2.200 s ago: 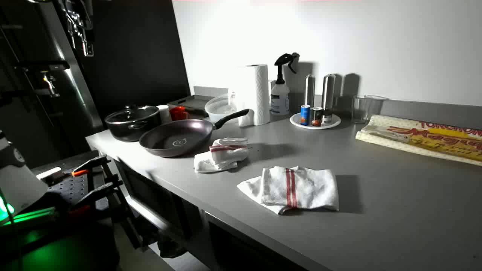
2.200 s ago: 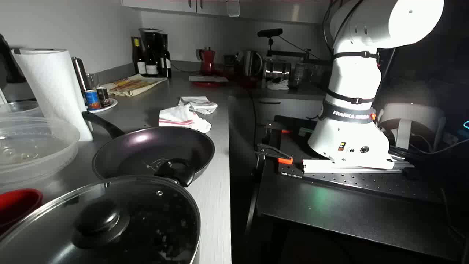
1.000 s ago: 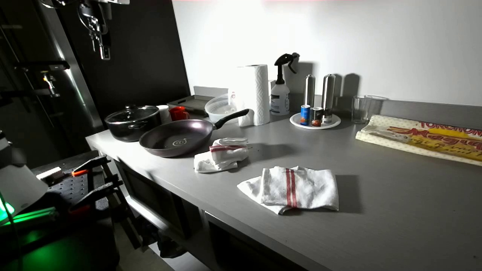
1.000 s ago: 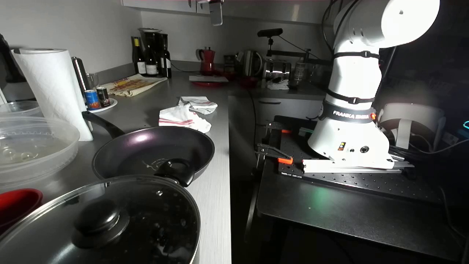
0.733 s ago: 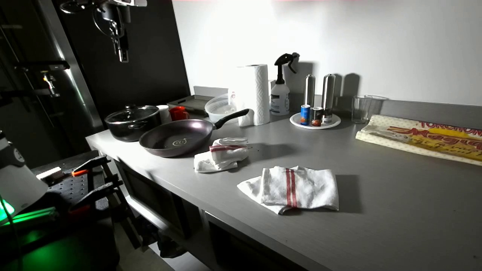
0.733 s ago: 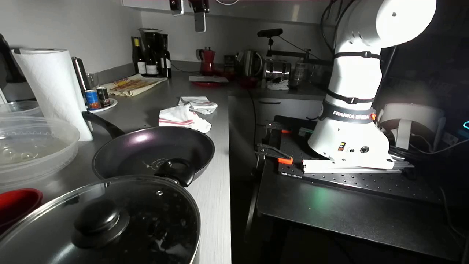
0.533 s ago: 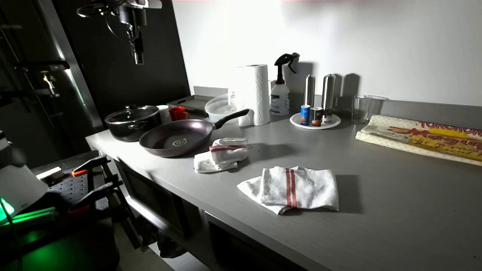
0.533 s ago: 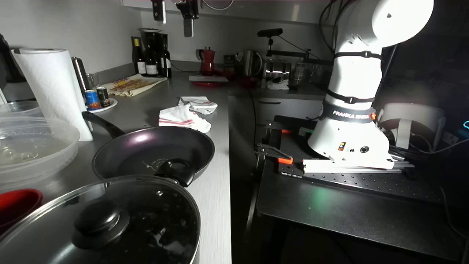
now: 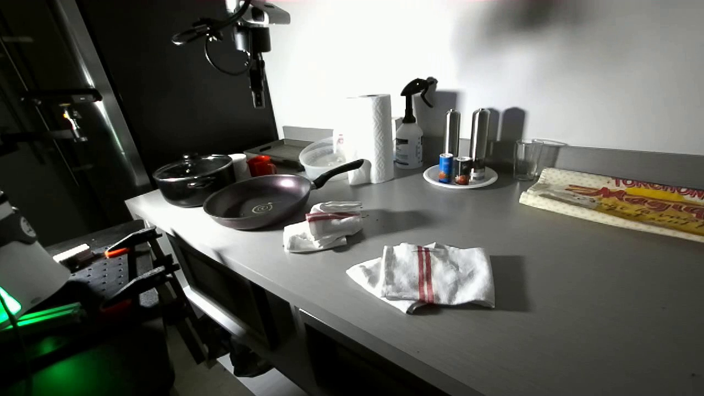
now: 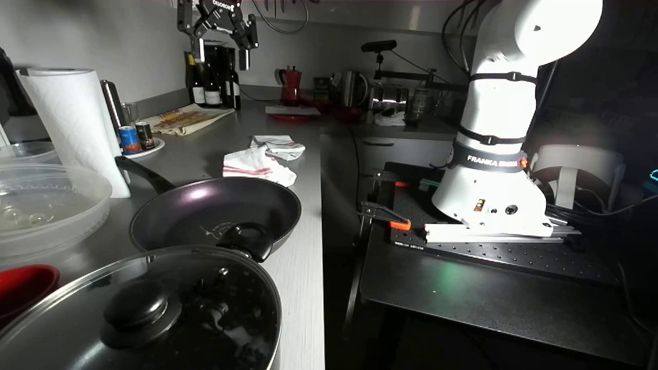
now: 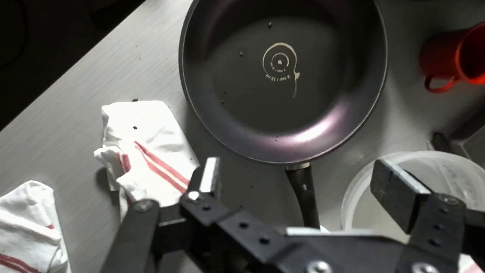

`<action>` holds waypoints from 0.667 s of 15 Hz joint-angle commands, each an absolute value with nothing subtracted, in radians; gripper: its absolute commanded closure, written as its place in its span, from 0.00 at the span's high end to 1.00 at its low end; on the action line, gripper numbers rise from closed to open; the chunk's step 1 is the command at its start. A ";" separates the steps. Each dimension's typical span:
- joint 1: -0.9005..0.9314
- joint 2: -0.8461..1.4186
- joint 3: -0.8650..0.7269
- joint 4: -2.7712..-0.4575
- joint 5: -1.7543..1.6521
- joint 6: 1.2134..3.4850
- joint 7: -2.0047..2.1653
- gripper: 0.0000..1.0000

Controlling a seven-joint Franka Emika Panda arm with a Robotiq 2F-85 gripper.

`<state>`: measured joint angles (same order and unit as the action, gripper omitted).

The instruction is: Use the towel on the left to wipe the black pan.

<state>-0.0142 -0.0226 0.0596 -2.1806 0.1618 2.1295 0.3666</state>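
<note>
The black pan (image 9: 258, 201) sits on the counter, and dark specks lie in it in the wrist view (image 11: 242, 94). A white towel with red stripes (image 9: 333, 223) lies crumpled beside the pan; it also shows in the wrist view (image 11: 151, 129). A second white red-striped towel (image 9: 456, 275) lies farther from the pan and is cut off in the wrist view (image 11: 28, 227). My gripper (image 10: 222, 57) is open and empty, high above the counter. In the wrist view (image 11: 303, 178) the pan handle appears between its fingers, well below them.
A lidded black pot (image 9: 192, 184), a red mug (image 9: 260, 166), a clear plastic bowl (image 9: 319, 159) and a paper towel roll (image 9: 374, 137) stand around the pan. A spray bottle (image 9: 408, 146) and a white plate (image 9: 432, 180) with cans stand toward the wall.
My gripper has come lower and over the counter, moving right in an exterior view and left and down in an exterior view. The towels and pan have not moved.
</note>
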 commanded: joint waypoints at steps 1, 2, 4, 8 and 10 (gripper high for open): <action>-0.023 0.077 0.018 -2.103 0.118 2.147 0.413 1.00; -0.026 0.094 0.006 -2.101 0.110 2.169 0.414 1.00; -0.029 0.128 -0.018 -2.100 0.092 2.211 0.415 1.00; -0.035 0.191 -0.060 -2.113 0.076 2.316 0.424 1.00; -0.038 0.225 -0.080 -2.115 0.081 2.361 0.424 1.00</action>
